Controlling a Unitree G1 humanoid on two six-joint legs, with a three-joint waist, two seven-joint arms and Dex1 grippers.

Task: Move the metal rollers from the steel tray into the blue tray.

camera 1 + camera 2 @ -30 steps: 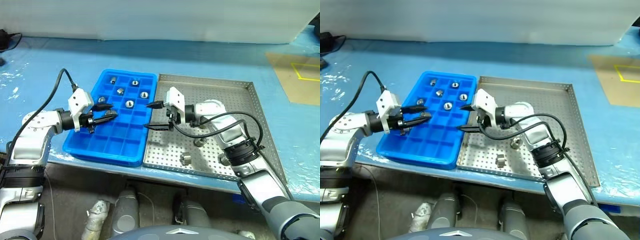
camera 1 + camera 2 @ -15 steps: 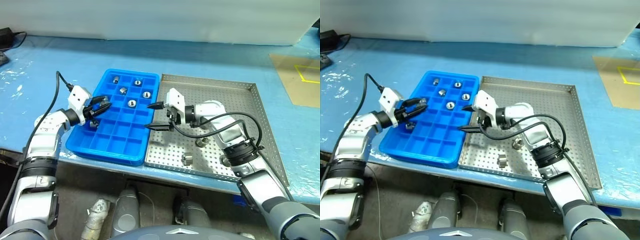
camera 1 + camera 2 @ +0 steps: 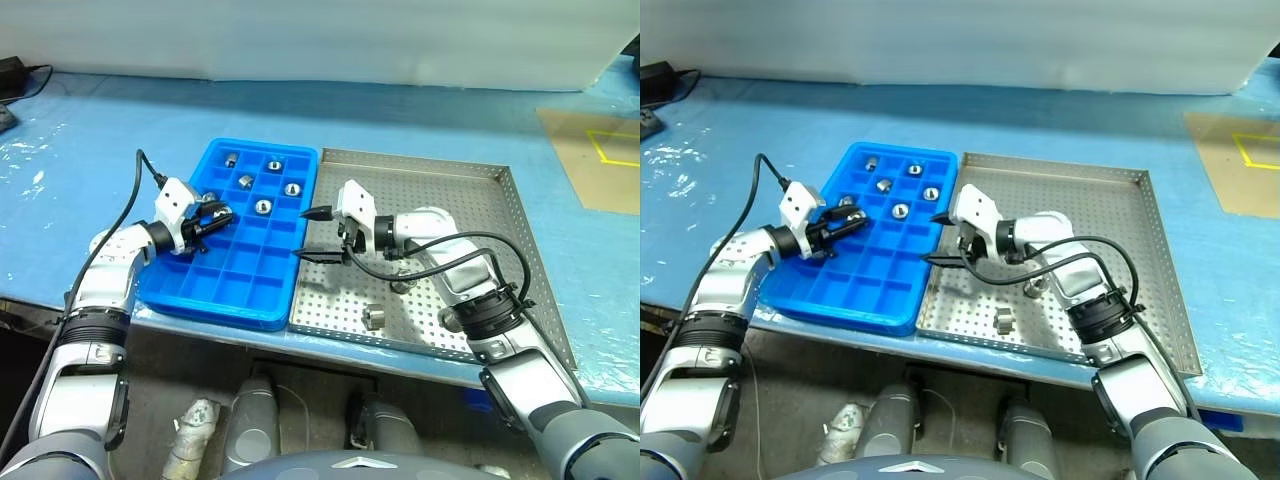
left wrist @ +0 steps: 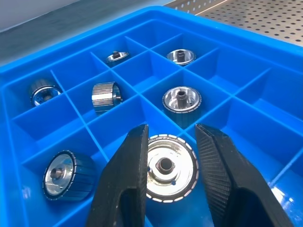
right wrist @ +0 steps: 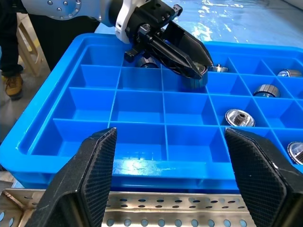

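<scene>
The blue tray (image 3: 218, 311) lies left of the steel tray (image 3: 455, 200), their long sides touching. Several metal rollers (image 3: 263, 207) sit in the blue tray's far compartments. Three more metal rollers (image 3: 373, 317) (image 3: 403, 284) lie on the steel tray's perforated floor near its front. My left gripper (image 3: 215, 214) reaches low into a compartment at the blue tray's left side, and its fingers (image 4: 135, 165) are opening around a metal roller (image 4: 165, 166). My right gripper (image 3: 312, 233) hovers wide open over the seam between the two trays, with nothing between its fingers (image 5: 92, 177).
Both trays sit near the front edge of a blue-covered table. A black cable (image 3: 128, 195) loops from my left wrist. A tan board (image 3: 600, 150) with yellow tape lies far right. A person's leg and shoe (image 5: 9, 52) stand beyond the blue tray.
My left gripper has pushed in and down over the blue tray's left compartments and its fingers are opening around the roller. The right gripper has stayed open and in place.
</scene>
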